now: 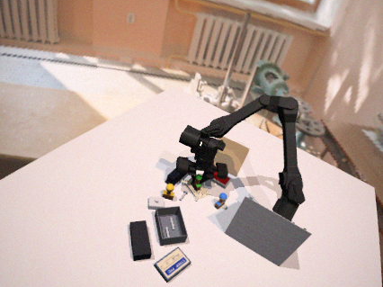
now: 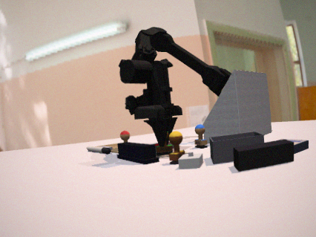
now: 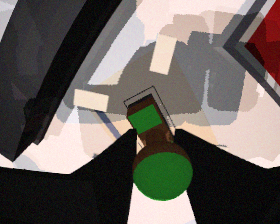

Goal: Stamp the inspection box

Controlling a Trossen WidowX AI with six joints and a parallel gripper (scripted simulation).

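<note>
white bench top point(image 1: 81, 182) point(image 2: 111, 198) runs under everything, one corner pointing at the radiators point(image 1: 216, 38) point(image 1: 29, 13) on a peach wall. window above, strong sun patches on wall and floor. exterior view adds a lit tube lamp point(image 2: 76, 41) and a greenish door frame point(image 2: 209, 39). gripper point(image 1: 198, 177) point(image 2: 163, 145) point(image 3: 155, 135) is mostly closed, fingers shut on the green-knobbed stamp point(image 1: 199, 180) point(image 3: 162, 175), which sits over the thin-lined box point(image 3: 126, 101) on the card. can't tell if its face touches the card, and the stamp covers most of the box, so any print is hidden. fingers mask most of it in the exterior view. arm base is behind the grey panel point(image 1: 268, 231) point(image 2: 241, 105). card lettering unreadable.
</note>
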